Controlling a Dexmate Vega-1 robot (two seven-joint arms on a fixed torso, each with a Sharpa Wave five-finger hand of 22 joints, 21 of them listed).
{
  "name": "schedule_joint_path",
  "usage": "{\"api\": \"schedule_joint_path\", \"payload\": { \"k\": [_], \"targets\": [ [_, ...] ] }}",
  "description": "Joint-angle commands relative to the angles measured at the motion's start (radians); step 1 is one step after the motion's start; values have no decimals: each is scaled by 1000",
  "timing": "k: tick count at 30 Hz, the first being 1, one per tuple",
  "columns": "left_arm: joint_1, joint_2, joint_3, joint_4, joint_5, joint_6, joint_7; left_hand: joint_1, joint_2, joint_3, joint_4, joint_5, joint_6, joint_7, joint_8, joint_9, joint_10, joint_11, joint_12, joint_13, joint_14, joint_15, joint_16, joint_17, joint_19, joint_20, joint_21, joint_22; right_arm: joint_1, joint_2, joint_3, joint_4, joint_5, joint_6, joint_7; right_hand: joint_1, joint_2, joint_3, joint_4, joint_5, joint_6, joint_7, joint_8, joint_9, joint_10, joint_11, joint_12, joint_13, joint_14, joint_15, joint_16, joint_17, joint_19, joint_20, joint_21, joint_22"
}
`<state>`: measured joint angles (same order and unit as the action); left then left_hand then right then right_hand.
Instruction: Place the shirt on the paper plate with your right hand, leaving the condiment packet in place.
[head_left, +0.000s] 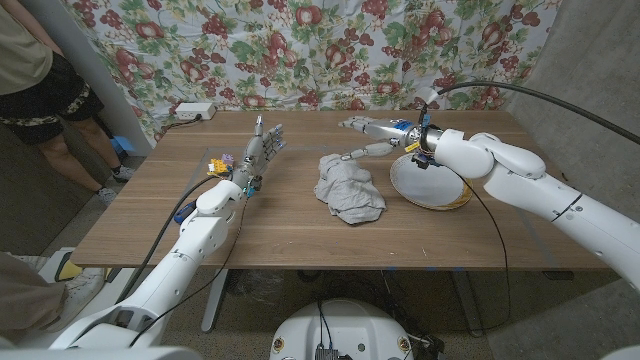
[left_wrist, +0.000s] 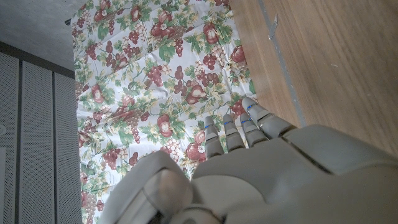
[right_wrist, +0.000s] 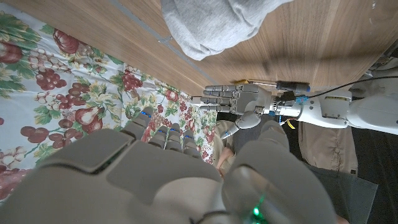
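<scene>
Because the shirt (head_left: 349, 189) lies crumpled on the tabletop (head_left: 300, 235) just beside the paper plate (head_left: 430, 183), I hold my right robot hand (head_left: 375, 138) above it, fingers spread and empty (ready to grasp), while my left robot hand (head_left: 258, 155) waits open, clear of the work.

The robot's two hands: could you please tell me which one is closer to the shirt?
The right hand, hovering just beyond the grey shirt near the plate; the left hand stands farther off.
</scene>
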<state>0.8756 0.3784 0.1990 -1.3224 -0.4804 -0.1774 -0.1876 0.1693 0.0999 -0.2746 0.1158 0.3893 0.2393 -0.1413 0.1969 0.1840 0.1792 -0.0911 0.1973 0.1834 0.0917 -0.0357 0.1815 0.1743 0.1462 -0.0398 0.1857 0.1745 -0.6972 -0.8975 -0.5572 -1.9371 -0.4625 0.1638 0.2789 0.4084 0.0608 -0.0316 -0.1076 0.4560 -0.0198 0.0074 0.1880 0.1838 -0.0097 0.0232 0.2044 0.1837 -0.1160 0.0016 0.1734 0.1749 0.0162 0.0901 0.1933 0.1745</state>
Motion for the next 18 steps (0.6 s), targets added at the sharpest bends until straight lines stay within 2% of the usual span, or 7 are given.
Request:
{"api": "schedule_joint_path", "payload": {
  "k": [1, 6, 10, 18],
  "targets": [
    [15, 3, -2, -18, -3, 2, 8, 11, -2, -7, 4, -1, 6, -1, 2, 2, 3, 2, 6, 5, -9, -73, 3, 3, -4, -51, 7, 2, 11, 18, -19, 21, -12, 8, 7, 5, 11, -3, -2, 8, -6, 2, 3, 3, -4, 3, 6, 3, 0, 6, 7, 3, -1, 18, 5, 2],
    [27, 8, -5, -33, -6, 7, 14, 11, -2, -7, 4, -1, 5, -1, 1, 2, 4, 1, 6, 5, -8, -73, 3, 3, -4, -52, 7, 2, 14, 25, -27, 24, -23, 7, 8, 6, 12, -4, -2, 8, -8, 1, 3, 3, -6, 3, 5, 3, -5, 8, 6, 3, -3, 20, 3, 1],
    [31, 11, -6, -38, -7, 6, 15, 11, -1, -7, 4, -1, 7, -2, 2, 2, 6, 2, 6, 5, -8, -75, 3, 3, -4, -52, 7, 2, 16, 26, -32, 21, -33, 3, 15, 7, 14, -5, -2, 9, -7, 3, 4, 3, 0, 2, 9, 3, 22, -7, 16, 3, -1, 21, 3, 1],
    [35, 14, -6, -42, -10, 8, 15, 12, 0, -7, 5, -2, 6, -2, 1, 2, 6, 2, 6, 5, -8, -75, 3, 3, -4, -53, 7, 2, 15, 30, -39, 24, -42, -8, 19, 5, 16, -6, 0, 9, -8, 0, 4, 3, -9, 5, 5, 3, 7, 0, 10, 4, -12, 20, -2, 1]
  ]
}}
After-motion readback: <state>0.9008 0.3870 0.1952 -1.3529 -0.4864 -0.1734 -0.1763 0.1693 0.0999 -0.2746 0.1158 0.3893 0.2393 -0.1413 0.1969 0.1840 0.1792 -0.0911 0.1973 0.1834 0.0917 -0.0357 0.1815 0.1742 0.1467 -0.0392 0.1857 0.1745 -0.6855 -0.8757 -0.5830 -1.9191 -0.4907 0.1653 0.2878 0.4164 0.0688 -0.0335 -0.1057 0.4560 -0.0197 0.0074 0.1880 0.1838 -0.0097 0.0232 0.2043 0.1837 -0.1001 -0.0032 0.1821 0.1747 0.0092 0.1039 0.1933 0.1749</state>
